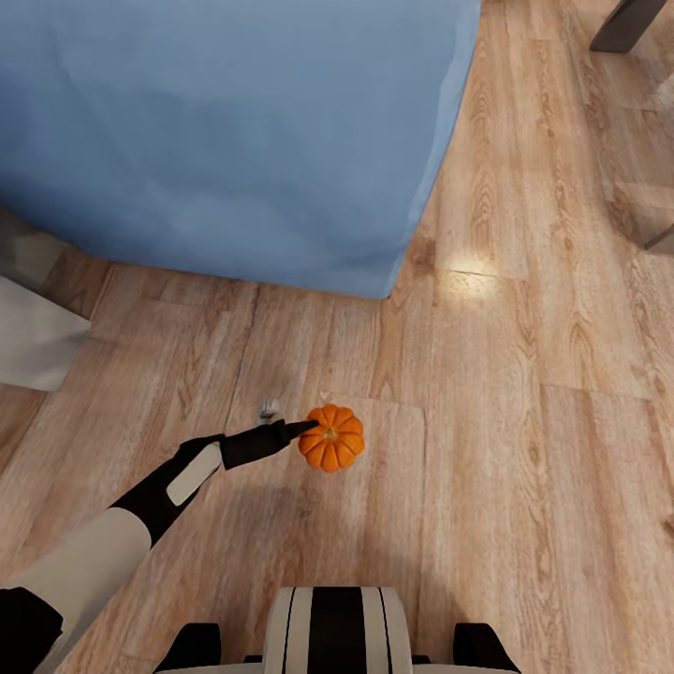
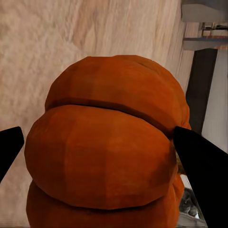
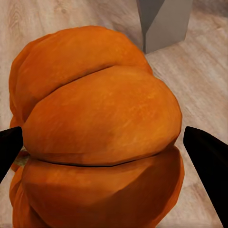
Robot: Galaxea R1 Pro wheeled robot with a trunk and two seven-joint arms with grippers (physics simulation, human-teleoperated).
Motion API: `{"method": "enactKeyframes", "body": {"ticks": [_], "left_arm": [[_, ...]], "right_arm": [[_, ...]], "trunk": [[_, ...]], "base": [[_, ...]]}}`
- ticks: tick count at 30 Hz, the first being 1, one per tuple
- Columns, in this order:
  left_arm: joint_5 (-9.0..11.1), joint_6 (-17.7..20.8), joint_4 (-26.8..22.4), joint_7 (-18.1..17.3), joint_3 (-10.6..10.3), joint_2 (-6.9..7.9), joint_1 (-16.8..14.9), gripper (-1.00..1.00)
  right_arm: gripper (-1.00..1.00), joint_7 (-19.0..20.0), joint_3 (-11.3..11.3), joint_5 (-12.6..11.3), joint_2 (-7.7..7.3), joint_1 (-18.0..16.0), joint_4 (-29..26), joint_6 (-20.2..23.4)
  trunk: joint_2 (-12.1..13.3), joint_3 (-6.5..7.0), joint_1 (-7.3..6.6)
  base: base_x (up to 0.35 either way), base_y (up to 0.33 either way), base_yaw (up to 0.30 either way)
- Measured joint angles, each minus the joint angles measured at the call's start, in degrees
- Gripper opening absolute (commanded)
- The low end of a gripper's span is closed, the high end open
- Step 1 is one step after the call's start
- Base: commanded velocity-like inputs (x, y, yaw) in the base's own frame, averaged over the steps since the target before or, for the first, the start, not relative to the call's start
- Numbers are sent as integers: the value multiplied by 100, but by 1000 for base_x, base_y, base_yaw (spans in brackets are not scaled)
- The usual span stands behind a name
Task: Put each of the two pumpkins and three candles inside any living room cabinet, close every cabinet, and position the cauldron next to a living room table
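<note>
Left jaws (image 1: 301, 431) clamped on pumpkin (image 1: 331, 437); right jaws (image 3: 114, 142) clamped on second pumpkin (image 3: 95, 137).

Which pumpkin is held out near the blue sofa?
The pumpkin in the left gripper, out over the wood floor; the right gripper's other pumpkin has a grey leg behind.

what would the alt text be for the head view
The robot's left arm reaches forward with its claw at a small orange pumpkin above a light wooden floor. A large blue fabric-covered piece of furniture spans the upper left, with grey furniture legs at the top right.
</note>
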Motion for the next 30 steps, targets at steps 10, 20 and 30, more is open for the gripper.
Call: {"method": "enactKeyframes", "body": {"ticks": [10,20,30], "left_arm": [[15,168,-240,14,10,-6,-6,-100],[24,281,-763,277,97,-31,-9,-100],[-41,208,-1015,309,83,-108,-4,-100]], "right_arm": [[-100,-1,284,306,2,58,15,13],[-100,9,378,1009,-12,159,16,17],[-100,28,412,1193,100,704,88,31]], "trunk": [[0,0,1],[0,0,0],[0,-1,1]], "base": [[0,0,0],[0,0,0],[0,0,0]]}}
